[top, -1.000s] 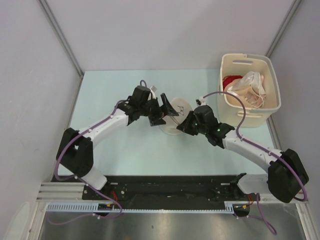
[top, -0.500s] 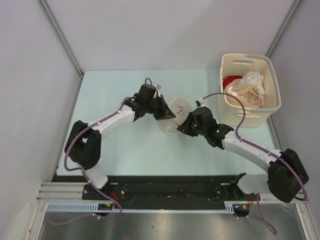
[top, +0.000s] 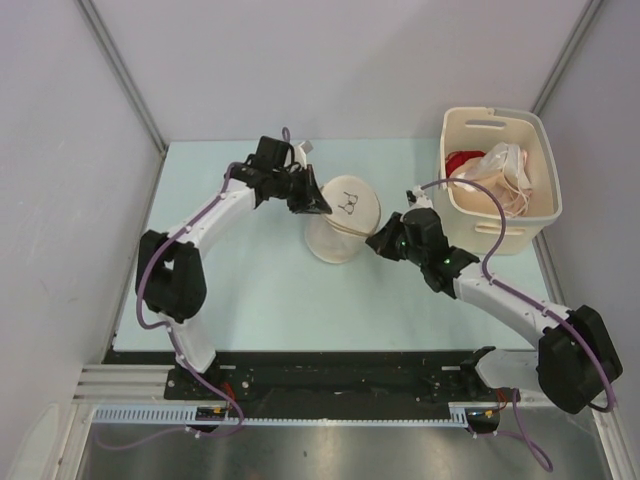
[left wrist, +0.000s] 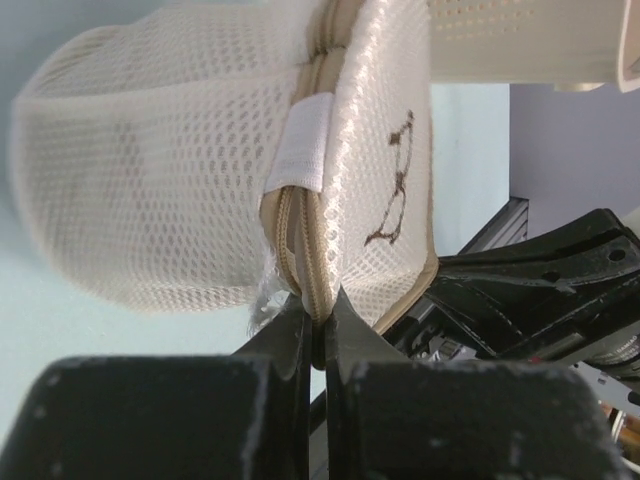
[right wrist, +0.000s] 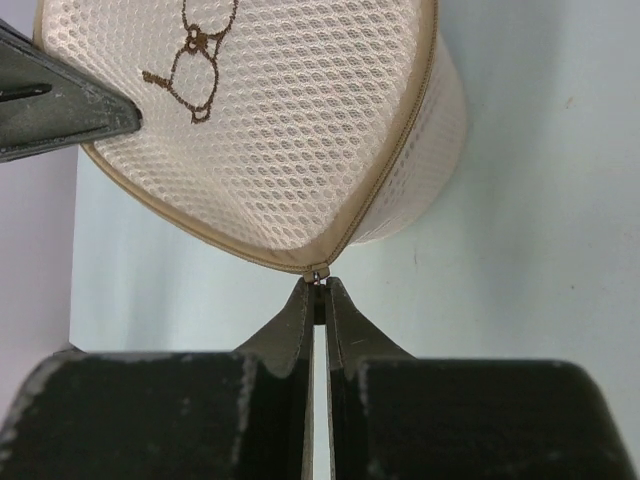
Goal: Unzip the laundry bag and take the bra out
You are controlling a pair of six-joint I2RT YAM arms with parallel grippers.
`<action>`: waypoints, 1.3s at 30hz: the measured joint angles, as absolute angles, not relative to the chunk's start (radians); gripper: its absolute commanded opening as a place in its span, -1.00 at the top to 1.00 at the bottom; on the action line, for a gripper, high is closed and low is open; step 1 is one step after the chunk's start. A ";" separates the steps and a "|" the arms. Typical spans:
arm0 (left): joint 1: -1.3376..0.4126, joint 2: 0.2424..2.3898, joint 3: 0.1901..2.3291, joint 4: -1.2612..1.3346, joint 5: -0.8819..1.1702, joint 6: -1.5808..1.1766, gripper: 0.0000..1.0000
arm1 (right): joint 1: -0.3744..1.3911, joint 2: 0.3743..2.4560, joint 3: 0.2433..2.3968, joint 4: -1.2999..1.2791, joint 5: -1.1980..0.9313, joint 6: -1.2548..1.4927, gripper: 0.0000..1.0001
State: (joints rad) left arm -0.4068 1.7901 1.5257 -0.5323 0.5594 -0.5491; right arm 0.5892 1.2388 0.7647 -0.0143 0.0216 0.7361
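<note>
The laundry bag point(top: 345, 212), a round cream mesh pouch with a black eyeglasses print, is tilted up on its edge at mid-table between both arms. My left gripper point(top: 316, 205) is shut on the bag's zipped rim point(left wrist: 316, 300) beside a white fabric tab. From the opposite side, my right gripper point(top: 378, 240) is shut on the small zip pull point(right wrist: 318, 277) at the rim's near corner. The printed face point(right wrist: 250, 120) fills the upper left of the right wrist view. The bra is hidden; nothing of the bag's inside shows.
A cream plastic basket point(top: 478, 225) stands at the back right, close behind the right arm, holding a red cloth point(top: 459, 162) and a pale pink strappy garment point(top: 500, 175). Grey walls enclose the pale green table point(top: 230, 290) on three sides.
My left gripper has shut on the bag's rim and pulled back and left. The bag has tipped up with its printed face raised. The right gripper has shifted slightly right, still shut.
</note>
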 measured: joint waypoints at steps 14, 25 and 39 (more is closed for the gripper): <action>-0.344 1.681 1.359 -0.516 0.486 -0.561 -0.90 | 0.734 1.299 0.750 0.006 0.077 0.887 1.00; -0.450 1.466 1.170 -0.345 0.447 -0.782 -0.96 | 0.747 1.336 0.749 0.047 0.086 0.945 1.00; -0.519 1.605 1.158 -0.218 0.399 -0.885 0.99 | 0.747 1.339 0.749 0.054 0.085 0.951 1.00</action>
State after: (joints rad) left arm -0.5186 1.6051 1.1584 -0.2184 0.3988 -0.8852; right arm 0.7471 1.3392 0.7494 0.0536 0.0853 0.9512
